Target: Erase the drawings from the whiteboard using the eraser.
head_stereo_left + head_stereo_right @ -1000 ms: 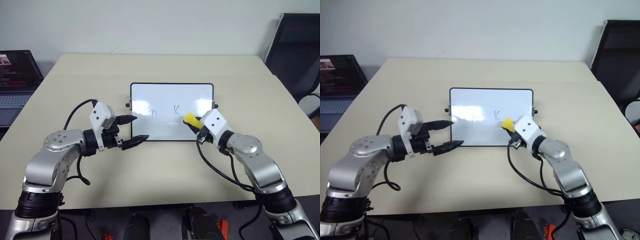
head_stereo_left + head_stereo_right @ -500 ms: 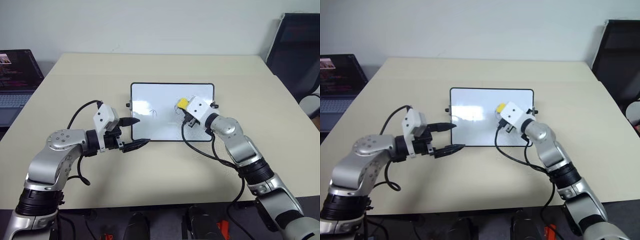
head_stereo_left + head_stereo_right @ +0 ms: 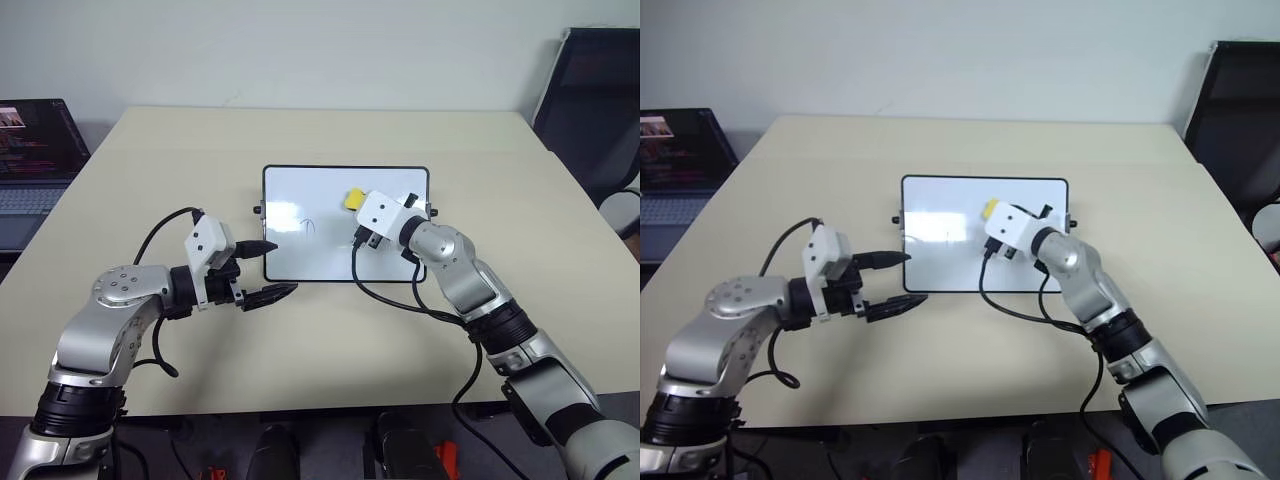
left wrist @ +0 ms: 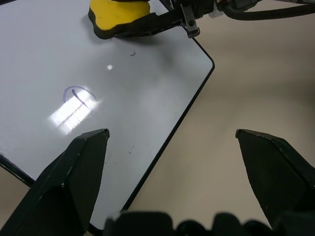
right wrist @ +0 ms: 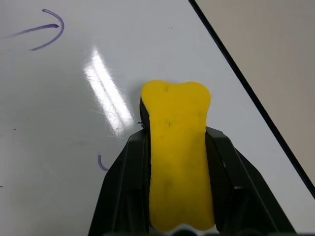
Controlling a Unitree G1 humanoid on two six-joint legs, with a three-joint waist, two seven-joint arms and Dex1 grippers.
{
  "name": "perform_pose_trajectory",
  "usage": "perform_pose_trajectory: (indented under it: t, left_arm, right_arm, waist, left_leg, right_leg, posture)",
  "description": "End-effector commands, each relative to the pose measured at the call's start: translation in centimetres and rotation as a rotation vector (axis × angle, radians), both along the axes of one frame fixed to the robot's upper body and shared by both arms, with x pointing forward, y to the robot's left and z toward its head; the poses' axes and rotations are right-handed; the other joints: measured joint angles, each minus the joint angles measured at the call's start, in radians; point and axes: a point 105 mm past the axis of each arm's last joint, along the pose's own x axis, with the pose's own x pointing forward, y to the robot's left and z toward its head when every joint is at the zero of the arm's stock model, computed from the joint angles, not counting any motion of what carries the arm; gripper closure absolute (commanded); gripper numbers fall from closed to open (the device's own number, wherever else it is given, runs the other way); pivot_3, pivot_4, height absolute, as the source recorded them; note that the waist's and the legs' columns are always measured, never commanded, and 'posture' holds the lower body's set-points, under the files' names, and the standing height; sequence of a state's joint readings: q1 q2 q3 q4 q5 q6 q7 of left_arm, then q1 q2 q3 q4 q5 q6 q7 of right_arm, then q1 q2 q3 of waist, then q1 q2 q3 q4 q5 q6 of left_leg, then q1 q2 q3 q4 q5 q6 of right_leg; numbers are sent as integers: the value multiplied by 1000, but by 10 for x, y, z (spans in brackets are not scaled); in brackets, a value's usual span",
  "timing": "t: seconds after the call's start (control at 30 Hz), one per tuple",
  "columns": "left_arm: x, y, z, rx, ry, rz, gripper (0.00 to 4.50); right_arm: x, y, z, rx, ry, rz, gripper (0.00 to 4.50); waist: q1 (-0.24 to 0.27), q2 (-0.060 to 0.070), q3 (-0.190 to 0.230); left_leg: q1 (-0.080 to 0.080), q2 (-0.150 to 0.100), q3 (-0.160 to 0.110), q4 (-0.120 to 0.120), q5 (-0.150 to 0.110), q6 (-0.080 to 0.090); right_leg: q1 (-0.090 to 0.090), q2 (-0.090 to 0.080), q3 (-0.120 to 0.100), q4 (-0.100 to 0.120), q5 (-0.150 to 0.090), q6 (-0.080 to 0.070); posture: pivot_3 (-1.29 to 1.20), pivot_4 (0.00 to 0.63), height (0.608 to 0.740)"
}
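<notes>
The whiteboard (image 3: pixel 330 255) stands propped up at the table's middle. My right gripper (image 3: pixel 358 206) is shut on the yellow eraser (image 3: pixel 351 198), which rests against the board near its top edge, right of centre. The wrist view shows the eraser (image 5: pixel 176 162) clamped between both black fingers (image 5: pixel 129 182). Of the drawings, an arrow-like mark (image 3: pixel 307 225) stands on the board's left half, also seen as a purple mark (image 4: pixel 78 95). A tiny stroke (image 5: pixel 101 162) sits beside the eraser. My left gripper (image 3: pixel 284 266) stands open at the board's lower left corner, holding nothing.
A laptop (image 3: pixel 30 150) sits at the far left, off the table's edge. A black chair (image 3: pixel 590 100) stands at the right. My right arm's black cable (image 3: pixel 385 290) droops over the board's lower edge. Bare tabletop (image 3: pixel 330 350) lies in front of the board.
My right gripper has swept the eraser from the board's lower right part up and left across it. The X at the middle no longer shows. The left gripper has stayed put.
</notes>
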State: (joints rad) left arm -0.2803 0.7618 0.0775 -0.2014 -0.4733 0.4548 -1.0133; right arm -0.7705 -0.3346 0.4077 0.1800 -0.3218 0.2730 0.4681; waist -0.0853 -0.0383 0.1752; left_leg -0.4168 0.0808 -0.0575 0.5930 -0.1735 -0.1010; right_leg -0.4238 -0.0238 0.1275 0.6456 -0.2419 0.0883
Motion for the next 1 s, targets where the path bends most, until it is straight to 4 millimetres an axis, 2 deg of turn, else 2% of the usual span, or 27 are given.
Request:
perform_pose_trajectory:
  t: [0.03,0.13,0.27,0.33,0.5,0.6,0.8,0.9,1.0]
  left_arm:
    - [-1,0,9,-4,-48,-2,0]
    - [-2,0,9,-7,-47,-1,0]
    - [-2,-1,9,-8,-45,-4,0]
    - [-3,-2,9,-10,-43,-5,0]
    - [-2,-4,9,-13,-43,-6,0]
    - [-2,-4,9,-15,-43,-3,0]
    - [-1,-1,9,-15,-37,12,0]
    - [0,-2,9,-15,-36,13,0]
    - [0,-2,9,-16,-36,15,0]
  right_arm:
    - [-9,-2,-21,-60,116,37,3376]
    - [-11,-10,-23,-75,124,25,3377]
    - [0,-28,2,-16,-8,-77,3377]
    - [-5,-35,-7,-40,31,-72,3377]
    - [-30,-34,-46,-128,193,8,3377]
    - [-38,-33,-52,-166,202,31,3377]
    - [-23,-30,-2,-20,9,-39,3377]
    - [-18,-25,12,19,-49,-43,3377]
    - [-15,-22,14,29,-58,-39,3377]
  waist:
    - [0,0,0]
    - [0,0,0]
    - [1,0,0]
    - [5,0,0]
    - [6,-1,0]
    - [3,-1,0]
    - [-1,0,0]
    - [0,0,0]
    - [0,0,0]
  left_leg:
    - [0,0,0,0,0,0]
    - [0,0,0,0,0,0]
    - [1,0,0,2,0,0]
    - [1,0,0,2,0,0]
    - [0,0,0,1,0,0]
    - [1,0,0,1,0,0]
    - [1,0,0,3,0,0]
    - [1,0,0,3,0,0]
    - [0,0,0,0,0,0]
  right_leg:
    - [0,0,0,0,0,0]
    - [0,0,0,0,0,0]
    - [0,0,0,1,0,0]
    - [1,0,0,1,0,-1]
    - [1,0,0,0,0,0]
    - [1,0,0,0,0,0]
    - [1,0,1,1,0,-1]
    - [1,0,1,0,1,-1]
    - [0,0,0,0,0,0]
  posture:
    - [0,150,740]
    - [0,150,740]
    - [0,150,740]
    - [0,150,740]
    - [0,150,740]
    - [0,150,740]
    - [0,150,740]
    - [0,150,740]
    - [0,150,740]
